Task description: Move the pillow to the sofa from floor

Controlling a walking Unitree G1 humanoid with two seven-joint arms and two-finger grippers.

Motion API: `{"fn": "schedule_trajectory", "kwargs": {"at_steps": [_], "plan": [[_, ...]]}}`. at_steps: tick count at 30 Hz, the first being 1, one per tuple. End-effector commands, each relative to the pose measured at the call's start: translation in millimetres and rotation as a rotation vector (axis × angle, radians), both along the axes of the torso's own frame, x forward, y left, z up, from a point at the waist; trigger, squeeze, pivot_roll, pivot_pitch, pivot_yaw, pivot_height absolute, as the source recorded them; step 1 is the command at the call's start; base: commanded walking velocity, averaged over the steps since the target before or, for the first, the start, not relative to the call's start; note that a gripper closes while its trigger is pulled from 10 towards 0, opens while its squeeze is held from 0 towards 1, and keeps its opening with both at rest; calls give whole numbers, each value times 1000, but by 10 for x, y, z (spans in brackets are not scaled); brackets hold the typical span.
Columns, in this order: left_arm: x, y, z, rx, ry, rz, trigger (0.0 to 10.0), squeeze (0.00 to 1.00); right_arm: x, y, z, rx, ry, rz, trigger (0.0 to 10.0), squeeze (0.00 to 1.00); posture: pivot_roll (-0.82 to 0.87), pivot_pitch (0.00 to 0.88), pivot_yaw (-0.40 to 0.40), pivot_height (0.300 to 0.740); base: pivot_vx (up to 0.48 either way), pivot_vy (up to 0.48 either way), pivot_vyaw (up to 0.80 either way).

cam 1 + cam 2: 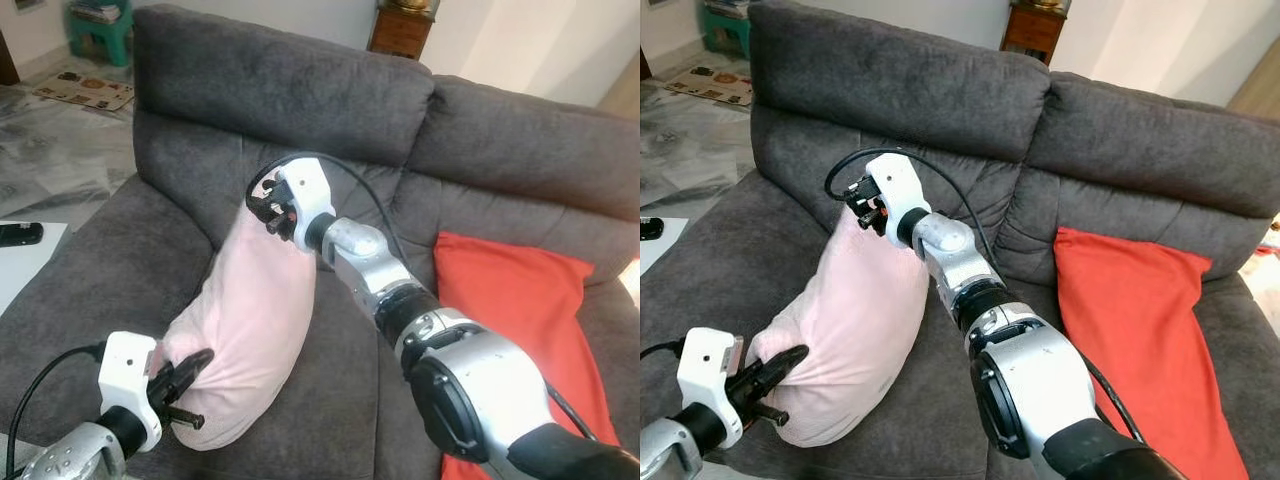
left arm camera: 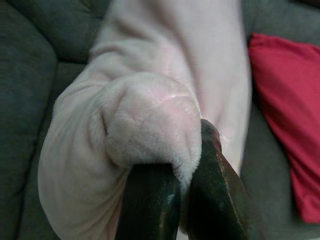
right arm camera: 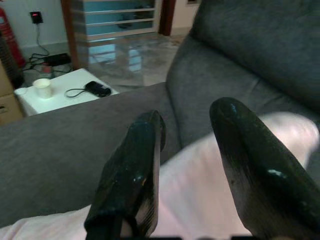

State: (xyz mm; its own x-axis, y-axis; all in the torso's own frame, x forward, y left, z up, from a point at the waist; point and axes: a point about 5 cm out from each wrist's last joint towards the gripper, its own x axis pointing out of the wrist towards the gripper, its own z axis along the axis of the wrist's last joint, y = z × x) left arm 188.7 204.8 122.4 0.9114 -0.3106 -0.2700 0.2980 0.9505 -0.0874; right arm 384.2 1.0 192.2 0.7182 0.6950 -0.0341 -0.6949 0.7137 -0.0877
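Pillow: the pale pink pillow point(image 1: 250, 330) is soft and long, its fabric creased and bunched toward the lower end, its upper end narrowing to a rounded tip (it looks loosely stuffed, sagging in the middle).
Where it lies: on the left seat of the dark grey sofa point(image 1: 300, 95), tilted, with its upper end leaning against the backrest and its lower end near the seat's front edge.
Left gripper: the left gripper point(image 1: 185, 385) is at the pillow's lower end; in the left wrist view its two black fingers point(image 2: 150, 205) are pinched together on a gathered lump of pink fabric, so it has hold of that corner.
Right gripper: the right gripper point(image 1: 268, 208) is at the pillow's upper tip, against the backrest; in the right wrist view its fingers point(image 3: 132, 170) stand parted with a clear gap, the pink fabric lying just beyond them and nothing clamped between (whether a fingertip touches the cloth cannot be told).
Red cushion: a red cushion point(image 1: 520, 320) lies on the right seat, well apart from the pillow, behind the right arm.
Beside the sofa: a white side table point(image 3: 65, 92) with a small cup point(image 3: 43, 88) and a black object point(image 3: 97, 89).
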Motion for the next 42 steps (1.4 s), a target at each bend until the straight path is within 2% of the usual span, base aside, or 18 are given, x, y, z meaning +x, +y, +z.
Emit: {"fn": "schedule_trajectory", "kwargs": {"at_steps": [1, 6, 8, 9, 10, 11, 16, 19, 23, 27, 32, 33, 34, 36, 38, 40, 41, 42], "plan": [[58, 20, 5, 27, -32, 41, 10000, 0, 52, -148, -6, 8, -9, -67, 10000, 0, 238, 17, -219, 740, 0, 0, 0], [170, 231, 12, 80, -73, 223, 10000, 0, 106, -350, -24, 33, -19, -157, 10000, 0, 234, 15, -217, 740, 0, 0, 0], [237, 402, 36, 105, -110, 377, 10000, 0, 126, -556, -114, 45, -14, -240, 10000, 0, 228, 14, -212, 740, 0, 0, 0], [237, 402, 36, 105, -110, 377, 10000, 0, 126, -556, -114, 45, -14, -240, 10000, 0, 228, 14, -212, 740, 0, 0, 0], [255, 475, 51, 124, -126, 438, 10000, 0, 126, -632, -157, 49, -12, -268, 10000, 0, 228, 14, -212, 740, 0, 0, 0], [280, 632, 72, 124, -150, 575, 10000, 0, 102, -803, -278, 67, -2, -315, 10000, 0, 224, 12, -208, 740, 0, 0, 0], [287, 779, 68, 147, -177, 674, 10000, 0, -4, -1047, -563, 122, 57, -375, 10000, 0, 209, 3, -195, 740, 0, 0, 0], [276, 858, 47, 156, -182, 729, 10000, 0, -76, -1130, -706, 109, 74, -388, 10000, 0, 206, 0, -188, 740, 0, 0, 0], [214, 1067, 9, 186, -182, 849, 10000, 0, -202, -1238, -940, 83, 122, -412, 10000, 0, 201, 0, -178, 740, 0, 0, 0], [183, 1122, -76, 215, -141, 843, 10000, 0, -281, -1251, -1062, 84, 150, -419, 10000, 0, 195, 0, -171, 740, 0, 0, 0], [179, 1115, -196, 330, -53, 745, 10000, 0, -338, -1212, -1138, 86, 165, -410, 10000, 0, 191, 0, -167, 740, 0, 0, 0], [157, 1173, -205, 395, -39, 768, 10000, 0, -356, -1208, -1159, 84, 167, -408, 10000, 0, 191, 0, -166, 740, 0, 0, 0], [157, 1173, -205, 395, -39, 768, 10000, 0, -356, -1208, -1159, 84, 167, -408, 10000, 0, 191, 0, -166, 740, 0, 0, 0], [134, 1257, -181, 467, -37, 829, 10000, 0, -387, -1206, -1191, 88, 172, -400, 10000, 0, 190, 1, -165, 740, 0, 0, 0], [144, 1255, -183, 461, -42, 841, 10000, 0, -406, -1214, -1215, 84, 177, -404, 10000, 0, 190, 2, -165, 740, 0, 0, 0], [209, 1143, -228, 443, -44, 783, 10000, 0, -435, -1215, -1247, 86, 185, -406, 10000, 0, 187, 3, -165, 740, 0, 0, 0], [209, 1143, -228, 443, -44, 783, 10000, 0, -435, -1215, -1247, 86, 185, -406, 10000, 0, 187, 3, -165, 740, 0, 0, 0], [254, 1027, -271, 422, -46, 735, 10000, 176, -450, -1221, -1273, 81, 192, -408, 10000, 0, 185, 3, -165, 740, 0, 0, 0]]}}
